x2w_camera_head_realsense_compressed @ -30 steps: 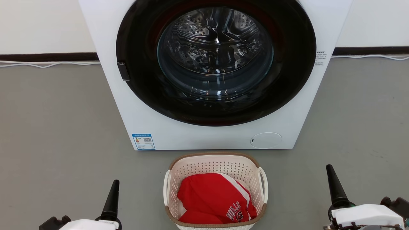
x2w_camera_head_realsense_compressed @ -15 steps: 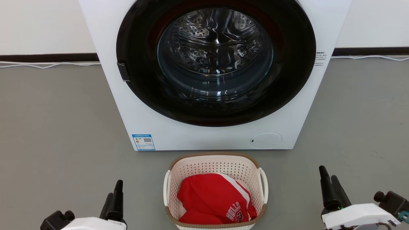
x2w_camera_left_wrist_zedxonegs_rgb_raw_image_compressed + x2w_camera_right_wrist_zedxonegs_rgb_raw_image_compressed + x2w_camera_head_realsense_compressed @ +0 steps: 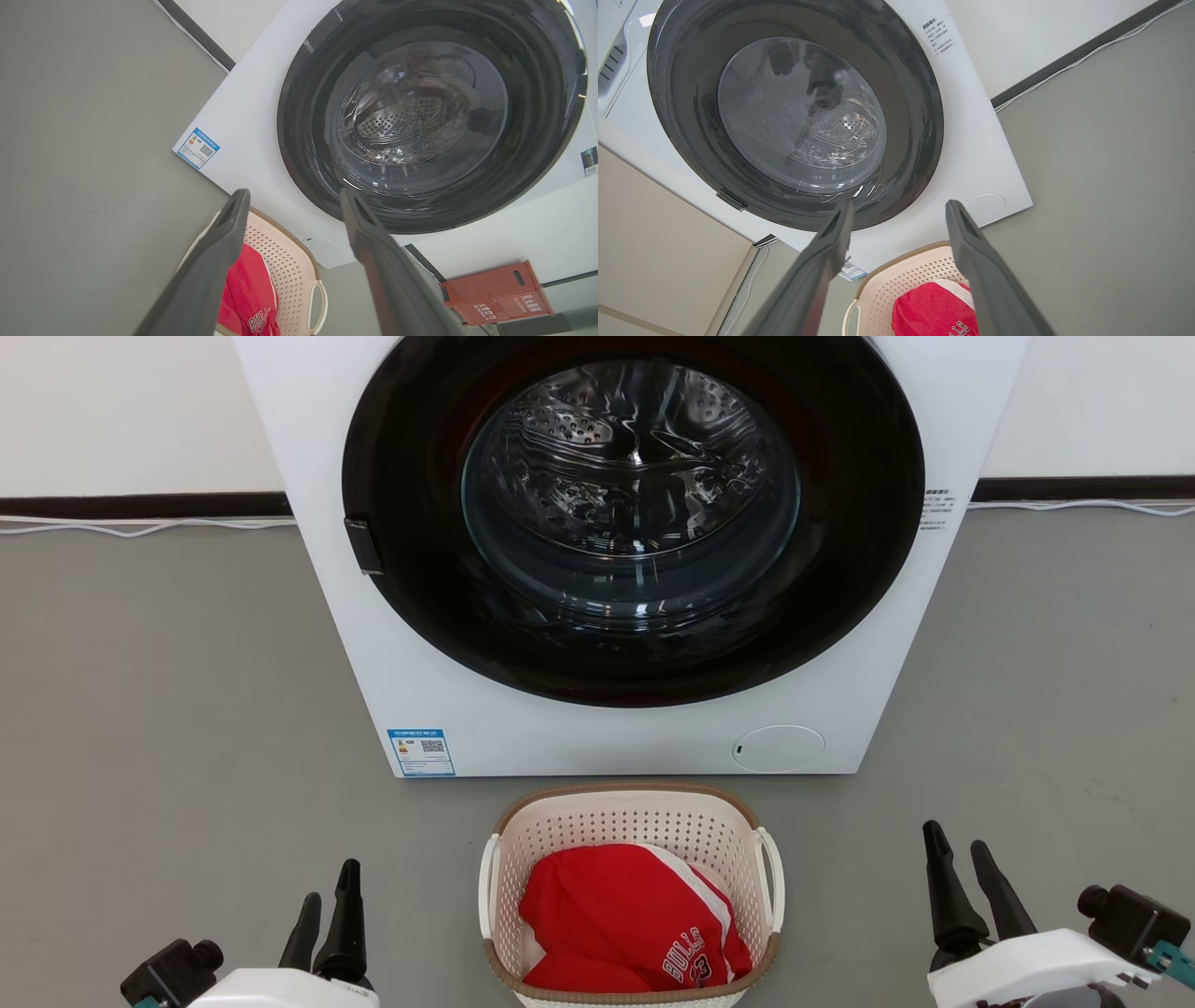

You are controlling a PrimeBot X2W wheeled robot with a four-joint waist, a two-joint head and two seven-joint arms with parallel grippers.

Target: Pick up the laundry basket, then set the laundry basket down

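The laundry basket (image 3: 631,823), cream-white and perforated with a brown rim and white loop handles, stands on the grey floor just in front of the washing machine, a red jersey (image 3: 625,915) inside it. My left gripper (image 3: 330,883) is open at the lower left, well apart from the basket's left handle (image 3: 485,887). At the lower right my right gripper (image 3: 954,836) is open too, clear of the right handle (image 3: 773,882). The left wrist view shows the basket (image 3: 287,270) between its own fingers (image 3: 224,242); the right wrist view shows the basket (image 3: 906,275) below the open gripper (image 3: 899,207).
A white front-loading washing machine (image 3: 467,709) with a shut round dark door (image 3: 635,513) stands close behind the basket. A dark baseboard and white cable (image 3: 140,525) run along the wall. A red-brown box (image 3: 495,294) sits beside the machine in the left wrist view.
Both grippers have opened: each showed as a single closed point a second ago and now shows two spread fingers. The right gripper has shifted slightly inward. The basket has not moved.
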